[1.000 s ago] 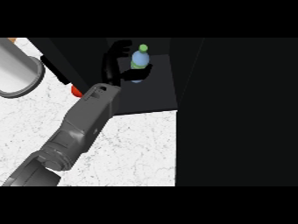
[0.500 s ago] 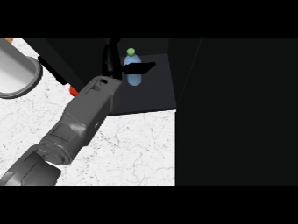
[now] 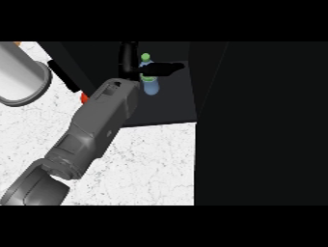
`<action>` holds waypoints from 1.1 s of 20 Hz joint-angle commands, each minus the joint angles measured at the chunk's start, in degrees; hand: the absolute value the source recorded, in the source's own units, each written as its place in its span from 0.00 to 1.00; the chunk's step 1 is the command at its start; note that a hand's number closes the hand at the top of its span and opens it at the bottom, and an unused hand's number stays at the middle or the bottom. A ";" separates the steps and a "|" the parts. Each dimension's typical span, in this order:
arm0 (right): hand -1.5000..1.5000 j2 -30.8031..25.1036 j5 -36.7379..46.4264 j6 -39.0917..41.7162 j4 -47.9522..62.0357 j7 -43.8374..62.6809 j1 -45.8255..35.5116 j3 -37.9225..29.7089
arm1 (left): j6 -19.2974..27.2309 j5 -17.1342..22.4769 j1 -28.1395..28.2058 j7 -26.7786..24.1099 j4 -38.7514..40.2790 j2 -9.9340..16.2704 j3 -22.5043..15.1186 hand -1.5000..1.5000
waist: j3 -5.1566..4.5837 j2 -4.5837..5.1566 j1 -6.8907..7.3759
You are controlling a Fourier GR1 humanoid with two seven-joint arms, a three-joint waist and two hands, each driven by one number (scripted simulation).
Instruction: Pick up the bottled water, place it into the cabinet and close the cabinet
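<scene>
The left hand (image 3: 140,67) had its fingers open beside the bottled water (image 3: 151,83), which stood inside the dark cabinet (image 3: 168,103) with its green cap (image 3: 146,57) up. The bottle looked stiff, smooth and probably slippery, best gripped mid-body.

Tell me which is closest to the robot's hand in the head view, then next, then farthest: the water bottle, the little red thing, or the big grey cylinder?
From the left hand:
1. Water bottle, right by its fingers, inside the dark cabinet.
2. Red thing, down-left, peeking beside the forearm.
3. Grey cylinder, far left on the counter.
</scene>
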 commanded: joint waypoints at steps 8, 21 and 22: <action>0.00 -0.48 -5.93 -0.14 -4.19 3.04 1.67 -3.21 | -5.55 1.29 5.40 -1.55 -6.38 -1.86 -0.87 0.00 | 0.12 -1.56 3.00; 0.00 2.75 1.66 -2.29 -7.02 3.78 4.79 4.52 | -10.79 7.66 23.99 2.59 -31.05 -1.89 -13.51 0.00 | 0.07 -2.14 4.07; 0.00 3.19 1.41 -4.04 -6.83 6.18 2.15 5.46 | -11.08 8.04 25.42 3.26 -34.45 -1.89 -15.30 0.00 | 0.07 -2.08 4.76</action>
